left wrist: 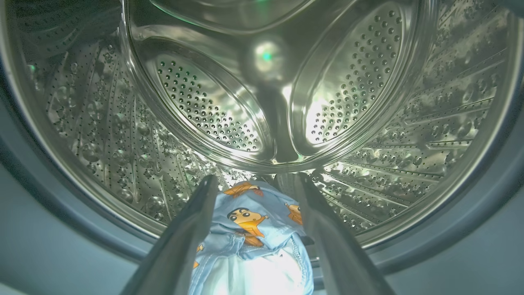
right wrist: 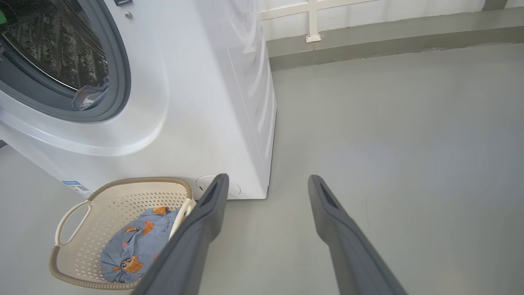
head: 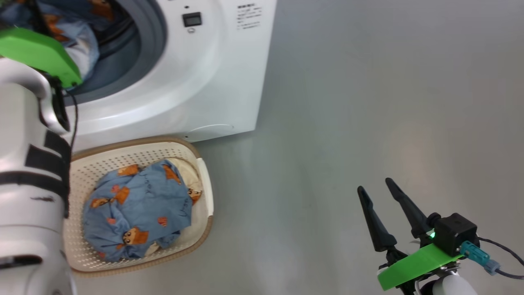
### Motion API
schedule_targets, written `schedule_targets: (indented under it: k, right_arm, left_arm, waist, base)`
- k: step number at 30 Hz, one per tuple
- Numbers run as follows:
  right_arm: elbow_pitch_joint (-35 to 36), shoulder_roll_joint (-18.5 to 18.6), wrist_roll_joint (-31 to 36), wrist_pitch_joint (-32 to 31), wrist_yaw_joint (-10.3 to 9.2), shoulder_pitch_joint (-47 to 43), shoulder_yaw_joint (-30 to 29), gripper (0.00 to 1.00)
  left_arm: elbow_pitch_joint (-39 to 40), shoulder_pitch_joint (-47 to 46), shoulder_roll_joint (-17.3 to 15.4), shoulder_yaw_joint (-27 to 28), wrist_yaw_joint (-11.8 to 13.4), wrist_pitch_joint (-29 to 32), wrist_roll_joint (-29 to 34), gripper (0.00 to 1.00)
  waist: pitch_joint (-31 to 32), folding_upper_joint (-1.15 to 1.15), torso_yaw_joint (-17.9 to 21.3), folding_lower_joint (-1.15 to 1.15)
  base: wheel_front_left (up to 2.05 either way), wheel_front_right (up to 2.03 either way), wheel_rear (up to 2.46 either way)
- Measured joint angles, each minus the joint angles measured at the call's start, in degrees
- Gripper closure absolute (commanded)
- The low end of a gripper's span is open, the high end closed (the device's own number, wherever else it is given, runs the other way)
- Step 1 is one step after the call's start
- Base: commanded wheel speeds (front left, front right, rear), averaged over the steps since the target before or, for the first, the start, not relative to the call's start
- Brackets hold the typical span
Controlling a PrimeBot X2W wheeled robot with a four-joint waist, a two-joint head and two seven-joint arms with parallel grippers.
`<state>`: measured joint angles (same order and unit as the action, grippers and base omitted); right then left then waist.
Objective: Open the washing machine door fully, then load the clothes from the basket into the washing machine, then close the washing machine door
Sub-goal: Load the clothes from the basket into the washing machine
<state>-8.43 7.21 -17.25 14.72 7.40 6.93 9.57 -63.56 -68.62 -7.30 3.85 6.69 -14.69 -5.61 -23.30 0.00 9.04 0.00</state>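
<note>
Left tool (left wrist: 256,179), close to lens, reaches into steel drum (left wrist: 368,123) w/ fingers spread wide. One light blue cartoon-print garment (left wrist: 249,221) lies bunched between them, low in drum, not clamped. Right tool (head: 374,185) hangs over bare floor (head: 368,102), well apart from machine, fingers apart, nothing held. More clothes (head: 137,209), blue w/ orange bears plus some cream cloth, sit in basket (head: 131,141) just in front of washing machine (head: 213,73).

Step in hand, by my judgement: drop-off of one garment; basket load not yet finished.

To do it well:
- Draw left arm straight back thru opening, fingers kept wide so no fold snags and drags out.
- Check cloth sits past grey seal (head: 153,37), not on its lip.

Edges: seal ring circles left arm's way out. Basket rim sits right below opening, very near machine front; can't tell if touching.

Open room: wide bare floor on robot's right side.
</note>
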Motion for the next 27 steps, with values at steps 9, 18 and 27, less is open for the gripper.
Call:
schedule_targets:
  k: [9,18,27]
  right_arm:
    - [0.20,0.02,0.03,0.01,0.00,-0.16,-2.04,0.00]
    - [0.67,0.08,0.45,0.01,0.00,-0.24,-3.60,0.00]
    - [1.12,0.09,0.51,0.01,0.00,-1.08,-4.59,0.00]
  left_arm:
    - [9.72,8.31,2.85,-0.37,-2.52,0.00,-1.72,0.00]
    - [20.73,18.79,5.03,-2.02,-4.98,0.00,-2.58,0.00]
    - [31.92,32.31,5.22,-3.30,-5.46,0.01,-2.64,0.00]
  waist:
    - [1.62,0.00,-3.42,0.00]
    - [2.43,0.00,-6.32,0.00]
    - [2.94,0.00,-7.67,0.00]
  base:
    - [0.00,0.00,0.00]
    - [0.00,0.00,0.00]
    - [0.00,0.00,0.00]
